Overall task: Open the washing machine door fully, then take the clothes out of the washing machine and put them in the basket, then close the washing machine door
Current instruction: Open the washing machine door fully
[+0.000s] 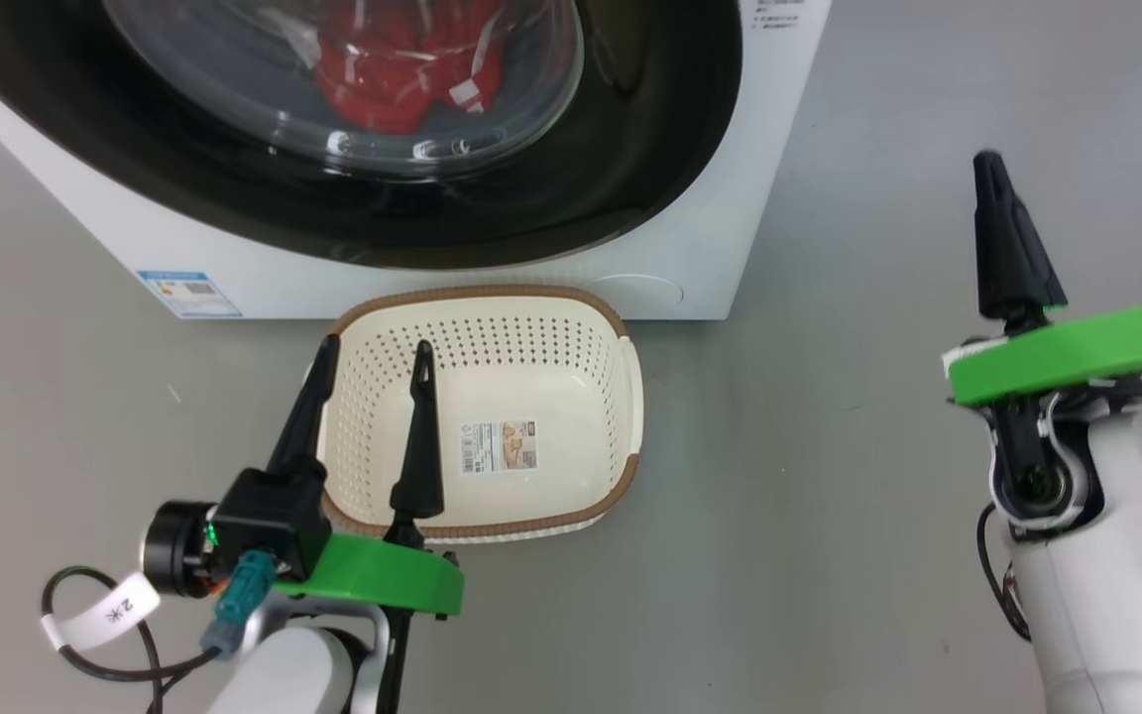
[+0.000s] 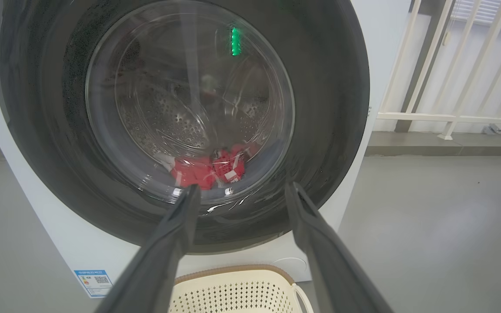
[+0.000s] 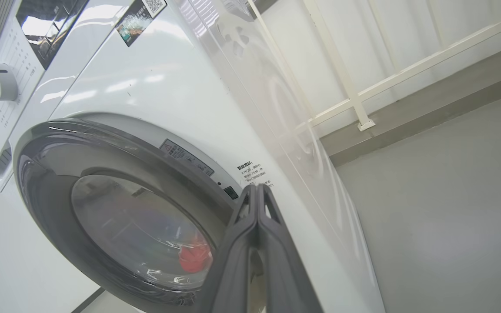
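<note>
1. The door (image 1: 630,188) is slightly ajar, its black rim standing off the front of the washer (image 1: 730,228) on the right and its glass bowl bulging out toward the near side
2. There are the clothes (image 1: 383,69), red with white bits, behind the glass; the left wrist view has them lying low in the steel drum
3. The basket (image 1: 477,296) stands on the grey floor (image 1: 829,555) just in front of the washer, right below the door, its far rim close to the washer's base and the sticker (image 1: 499,446) on its bottom in plain sight
4. Now the left gripper (image 1: 378,345): its 2 fingers are spread wide with nothing between them, up over the near left part of the basket, tips pointing far toward the washer
5. Over to the right gripper (image 1: 989,164): its 2 fingers are pressed tight together, gripping nothing, out right of the washer above the floor and well apart from the basket
6. In the right wrist view those closed tips line up with the white front just right of the door rim; touching or not, I cannot tell
7. A blue label (image 1: 189,294) sits low on the washer's left front, and a white railing (image 2: 450,65) runs along the far right
</note>
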